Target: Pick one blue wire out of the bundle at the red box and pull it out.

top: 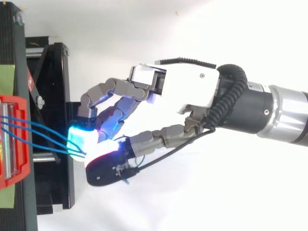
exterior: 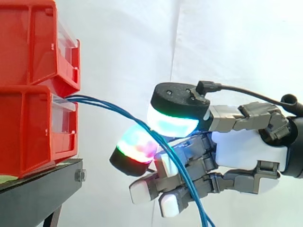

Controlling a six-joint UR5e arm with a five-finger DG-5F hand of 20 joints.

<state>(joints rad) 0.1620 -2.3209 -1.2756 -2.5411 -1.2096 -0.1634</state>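
Side view: red bins (exterior: 28, 94) stacked at left of frame on the black stand (exterior: 38, 189). The blue wires (exterior: 94, 100) leave the gap between the bins, arc right and down through the hand (exterior: 246, 146), and exit at bottom centre. We see two glowing pads (exterior: 173, 124) closed on the bundle mid-frame, with the other fingers curled underneath. Several strands run through that pinch together. We can't tell how many are actually caught.

Top view: hand (top: 187, 89) enters from the right. The wires (top: 48, 129) fan out from the red bin (top: 12, 139) at the left edge and converge at the cyan pad, just beside the stand (top: 53, 96). Same pinch, so it's on the wires, not spread.

Risks as we judge them:
- More than one strand in the pinch, so a pull drags the bundle, not one wire.
- Smooth thin wire between thick pads could slip once tension comes on.
- Strands lie over the lower fingers and could snag there.
- A hard tug could shift the bins if the wires bind inside.
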